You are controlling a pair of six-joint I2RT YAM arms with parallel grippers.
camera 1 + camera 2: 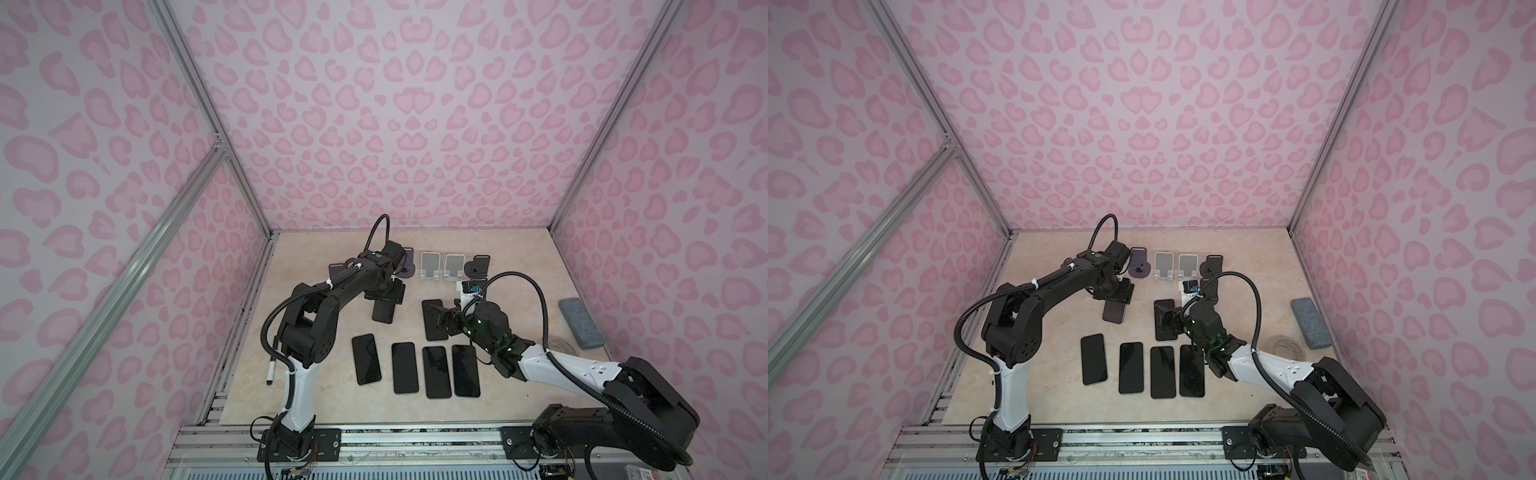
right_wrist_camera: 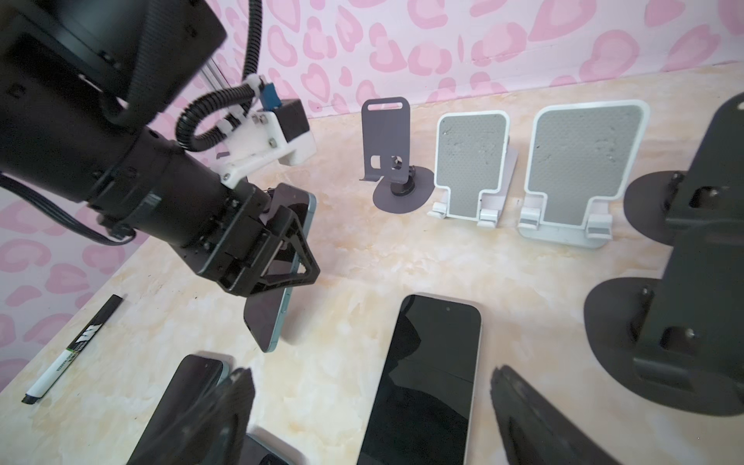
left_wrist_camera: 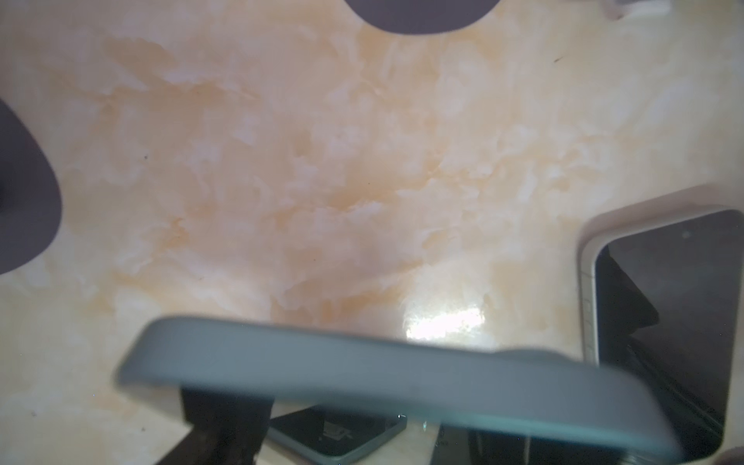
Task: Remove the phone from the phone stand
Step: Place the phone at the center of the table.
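Pale marble-patterned counter [image 1: 345, 403], seen from its front rail.

Left hand [image 2: 294, 249]: pinching the dark-screened, teal-edged slab phone [image 2: 266, 320], one finger on each long edge. The phone hangs tilted above the counter at about 10 o'clock, close to the centre, and rests on no stand. Removal looks done and the set-down is not yet made.

Right hand [image 2: 370, 374]: spread and empty, poised over a second black phone [image 2: 426, 362] lying flat near the centre.

Along 12 o'clock, none seen carrying a phone: slate-purple sheet stand [image 2: 385, 137], two white stands with grey pads [image 2: 471, 161], and black stands [image 2: 684, 249] toward 1 o'clock.

Four black phones [image 1: 405, 368] lie flat in a row at 6 o'clock. Black-and-white marker [image 2: 72, 350] lies at 8 o'clock.

Handling, as judged: the phone is rigid and fairly dense, with slick, breakable glass. It is best gripped at mid-length, across face and back or across the two long edges, so it cannot pivot or slip.
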